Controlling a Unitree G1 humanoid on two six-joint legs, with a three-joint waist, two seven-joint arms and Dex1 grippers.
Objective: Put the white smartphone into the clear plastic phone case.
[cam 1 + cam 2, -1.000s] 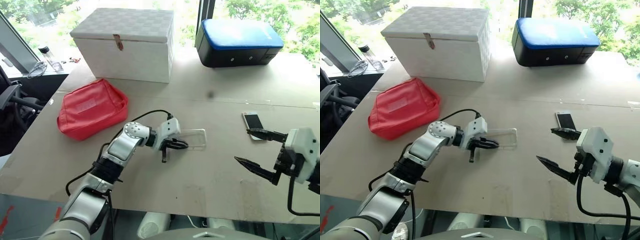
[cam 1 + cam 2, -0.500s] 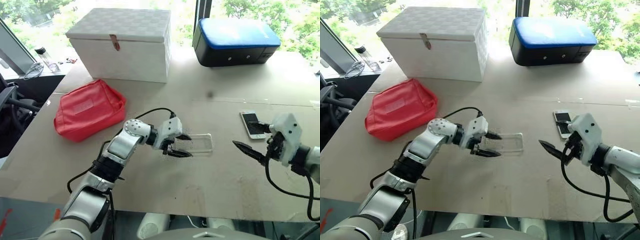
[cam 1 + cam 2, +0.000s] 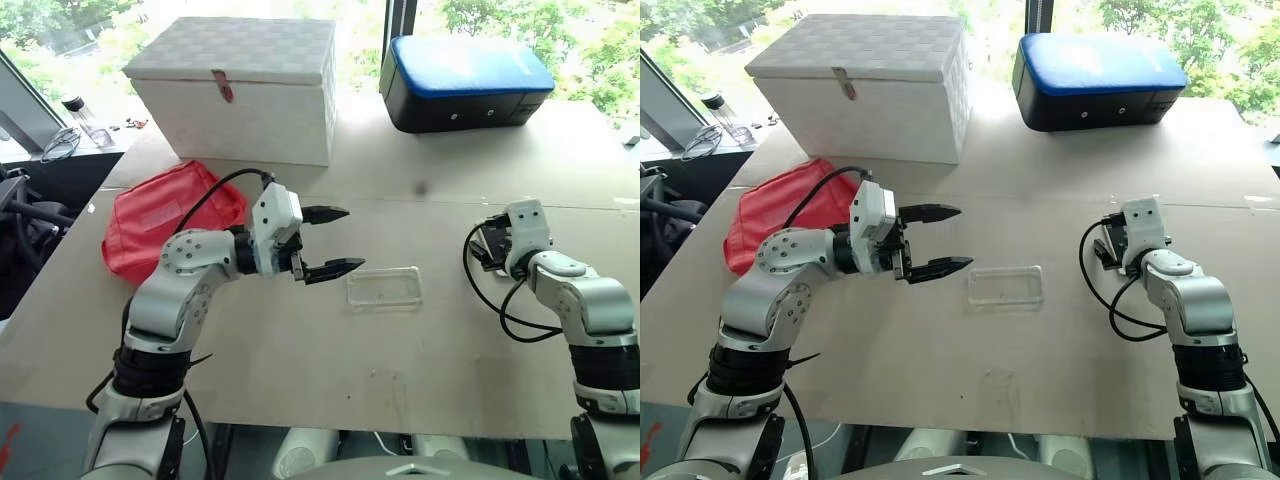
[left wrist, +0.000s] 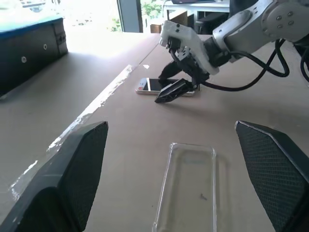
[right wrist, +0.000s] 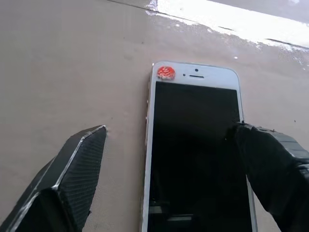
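We see the white smartphone (image 5: 195,150) lying flat on the table (image 3: 300,400), dark screen up, a red dot near its earpiece, between our right gripper (image 5: 178,179)'s spread fingers. The clear plastic phone case (image 3: 383,288) lies empty mid-table, beside our left gripper (image 3: 330,242), fingers wide apart.

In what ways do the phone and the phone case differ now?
The phone is opaque, white-edged with a dark screen; the case is see-through. The phone lies between the right gripper's open fingers; the case lies apart from the open left gripper. Both lie flat on the table.
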